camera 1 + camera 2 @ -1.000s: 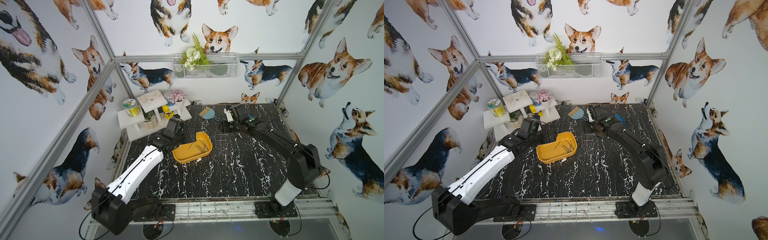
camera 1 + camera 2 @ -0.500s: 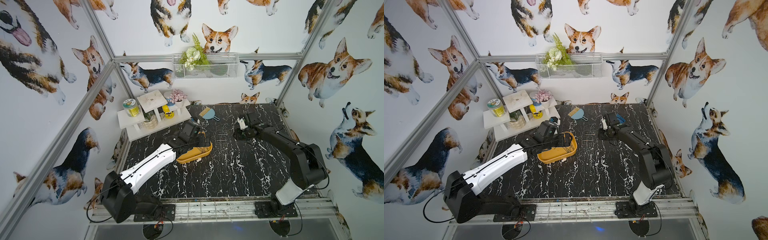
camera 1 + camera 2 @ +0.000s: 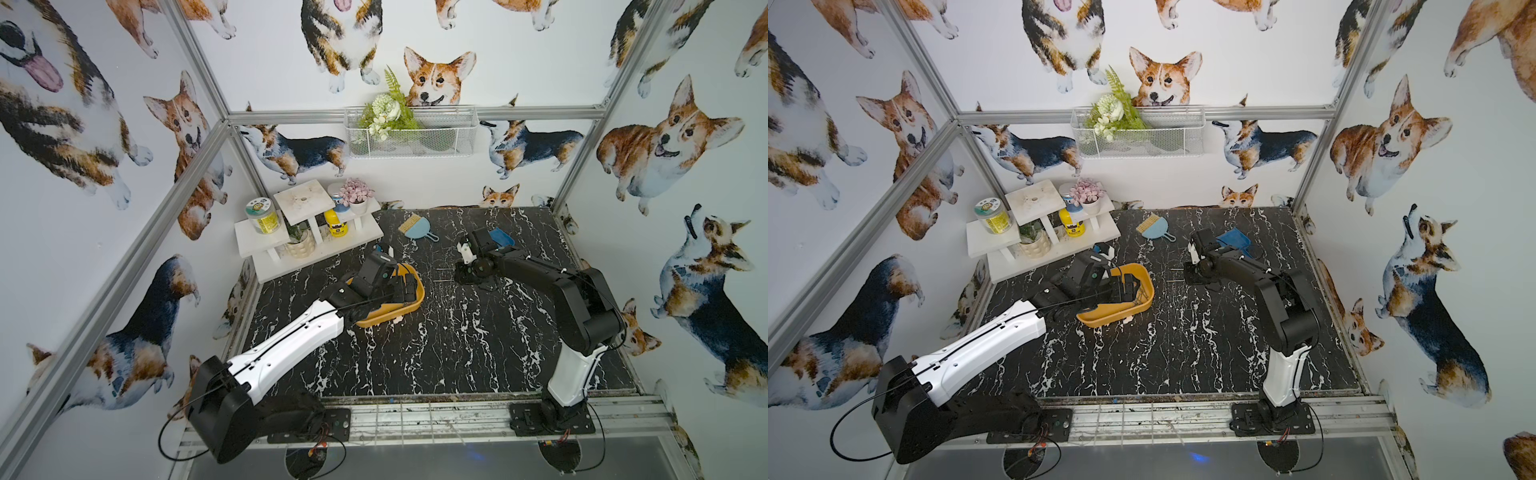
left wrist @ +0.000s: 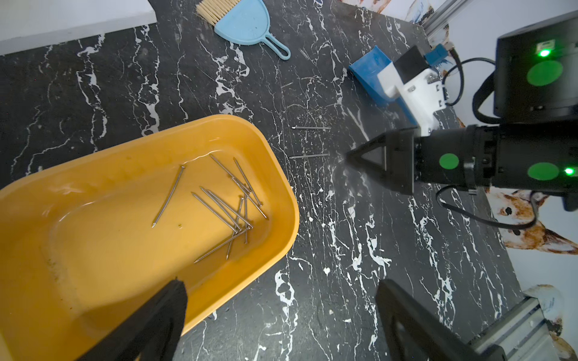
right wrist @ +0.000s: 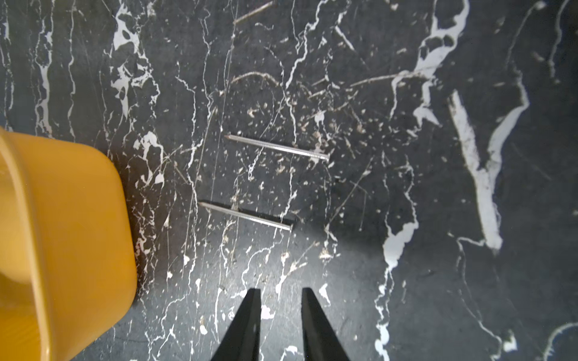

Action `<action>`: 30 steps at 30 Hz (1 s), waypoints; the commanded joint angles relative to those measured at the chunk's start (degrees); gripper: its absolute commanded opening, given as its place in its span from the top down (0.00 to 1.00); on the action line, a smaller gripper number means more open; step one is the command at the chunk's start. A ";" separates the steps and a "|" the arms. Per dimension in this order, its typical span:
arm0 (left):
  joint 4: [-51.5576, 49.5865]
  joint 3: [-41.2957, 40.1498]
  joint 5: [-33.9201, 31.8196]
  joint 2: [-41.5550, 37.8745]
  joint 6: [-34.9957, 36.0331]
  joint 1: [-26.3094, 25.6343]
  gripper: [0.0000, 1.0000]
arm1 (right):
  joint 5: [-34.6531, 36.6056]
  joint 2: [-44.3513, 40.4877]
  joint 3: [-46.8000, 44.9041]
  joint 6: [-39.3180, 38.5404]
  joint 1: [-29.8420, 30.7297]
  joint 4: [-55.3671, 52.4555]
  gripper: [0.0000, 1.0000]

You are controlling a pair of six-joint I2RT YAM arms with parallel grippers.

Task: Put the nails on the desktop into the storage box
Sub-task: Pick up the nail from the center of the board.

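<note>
Progress. About ten nails (image 4: 225, 206) lie in the box (image 4: 287, 200). Most sit in a loose crossed pile at one end, with one apart nearer the middle. Two are left on the desktop (image 5: 422, 193): the near nail (image 5: 245, 215) and the far nail (image 5: 276, 149). They lie side by side, roughly parallel and not touching, just beside the box's short end with their points toward it. No other loose nail shows in any view, though the arms hide part of the surface. Judgement: the task is mostly done, with two picks left.

Right gripper (image 5: 281, 290): low over the desktop, just off the head end of the near nail and not touching it. Its jaws stand a narrow gap apart with nothing between them. A thin nail lying flat on a hard top looks fiddly to pinch; I judge it may skid or roll.

Left gripper (image 4: 281, 283): jaws spread wide, one finger over the inside of the box, the other over bare desktop. It clamps nothing. In both top views the box sits flat, but I cannot tell whether a finger bears on it.

Writing. The jar (image 3: 262, 215) on the shelf (image 3: 245, 241) has a yellow printed label, and the bottle (image 3: 336, 224) has a dark patch on yellow. Both are too small to read. Box, brush (image 4: 247, 22) and dustpan (image 4: 367, 73) show no marks. The green dots on the right arm are blank.
</note>
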 commanded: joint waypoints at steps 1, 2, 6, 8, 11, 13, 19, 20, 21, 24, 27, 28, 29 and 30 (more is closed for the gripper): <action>0.37 -0.45 -0.69 -0.65 -0.63 -0.04 0.00 | 0.78 1.64 1.77 -0.19 0.08 -0.07 0.75; 0.37 -0.60 -0.77 -0.77 -0.72 0.00 0.00 | 0.71 2.24 2.28 -0.28 0.14 -0.18 0.77; 0.37 -0.93 -0.87 -0.83 -0.91 0.03 0.00 | 0.78 3.83 3.84 -0.35 0.17 -0.54 0.79; 0.43 -1.02 -0.87 -0.83 -0.91 -0.01 0.00 | 0.78 4.52 4.41 -0.41 0.16 -0.71 0.79; 0.63 -1.26 -0.95 -0.88 -1.08 0.03 0.00 | 0.95 5.33 4.94 -0.63 0.25 -0.87 0.78; 0.77 -1.39 -0.87 -0.75 -1.13 0.03 0.00 | 1.17 5.99 5.47 -0.79 0.25 -1.32 0.78; 1.00 -1.53 -0.95 -0.58 -1.17 0.04 0.00 | 1.56 7.04 5.34 -0.47 0.32 -1.24 0.77; 0.99 -1.56 -0.95 -0.57 -1.17 0.03 0.00 | 1.65 7.16 5.27 -0.49 0.32 -1.24 0.77; 1.03 -1.61 -0.95 -0.48 -1.09 0.03 0.00 | 1.66 7.28 5.23 -0.45 0.33 -1.15 0.77; 0.89 -1.69 -0.91 -0.48 -1.00 0.03 0.00 | 1.66 7.58 5.05 -0.27 0.34 -0.89 0.77; 0.91 -1.87 -0.91 -0.63 -0.91 0.03 0.00 | 1.57 7.78 5.05 -0.10 0.57 -0.71 0.78; 0.92 -1.88 -0.95 -0.66 -0.91 0.03 0.00 | 1.66 7.99 5.10 -0.03 0.51 -0.71 0.78; 0.88 -1.96 -0.95 -0.70 -0.91 0.03 0.00 | 1.68 8.11 5.14 -0.01 0.61 -0.71 0.78; 0.90 -2.10 -0.95 -0.80 -0.91 0.03 0.00 | 1.66 8.22 5.23 -0.01 0.62 -0.71 0.78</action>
